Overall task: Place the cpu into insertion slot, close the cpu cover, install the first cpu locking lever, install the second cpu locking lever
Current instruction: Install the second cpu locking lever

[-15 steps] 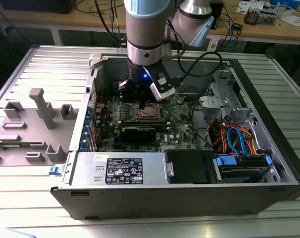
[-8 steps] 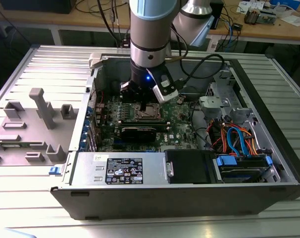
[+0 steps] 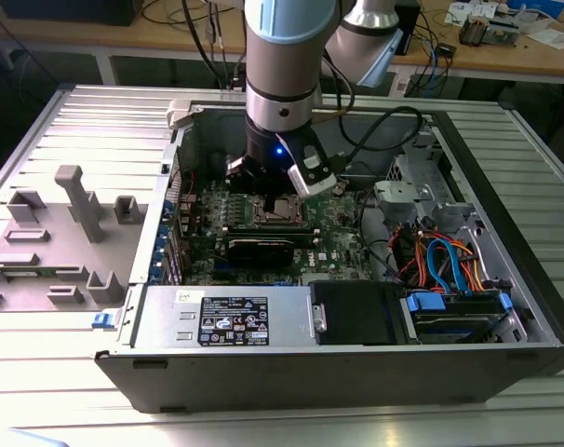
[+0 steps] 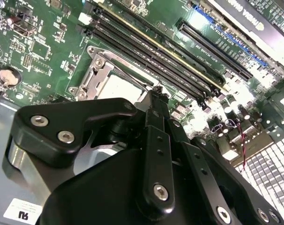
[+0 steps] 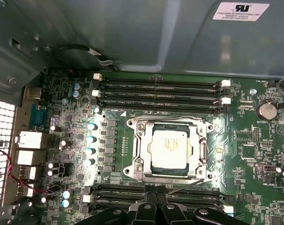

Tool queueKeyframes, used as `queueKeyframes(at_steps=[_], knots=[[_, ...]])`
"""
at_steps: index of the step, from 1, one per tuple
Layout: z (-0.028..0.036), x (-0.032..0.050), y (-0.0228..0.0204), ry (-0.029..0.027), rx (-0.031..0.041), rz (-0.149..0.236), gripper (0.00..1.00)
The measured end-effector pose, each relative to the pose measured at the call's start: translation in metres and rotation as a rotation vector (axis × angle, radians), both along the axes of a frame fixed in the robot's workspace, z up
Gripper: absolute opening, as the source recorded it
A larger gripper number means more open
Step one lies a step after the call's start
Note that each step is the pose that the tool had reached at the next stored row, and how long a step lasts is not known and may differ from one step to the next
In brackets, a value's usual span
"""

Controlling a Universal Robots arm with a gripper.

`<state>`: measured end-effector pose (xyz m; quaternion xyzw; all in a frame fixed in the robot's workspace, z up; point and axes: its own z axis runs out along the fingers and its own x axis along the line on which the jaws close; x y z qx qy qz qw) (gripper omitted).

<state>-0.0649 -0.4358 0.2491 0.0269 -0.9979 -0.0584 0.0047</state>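
Cpu (image 5: 170,149) sits in insertion slot (image 5: 138,149), white label (image 5: 240,11) above.

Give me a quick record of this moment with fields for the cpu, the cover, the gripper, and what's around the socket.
cpu: silvery square chip seated in the insertion slot
cpu cover: metal frame lying flat around the chip
gripper: black gripper just above the board, at the socket's edge beside the memory slots; holds nothing visible
surroundings: green motherboard inside an open computer case; long black card beside the socket in the exterior view
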Motion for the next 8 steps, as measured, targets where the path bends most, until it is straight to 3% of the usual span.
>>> queueKeyframes(at_steps=[8], knots=[[-0.0087, -0.0038, -0.0048, 0.0, -0.0001, 0.0, 0.11]])
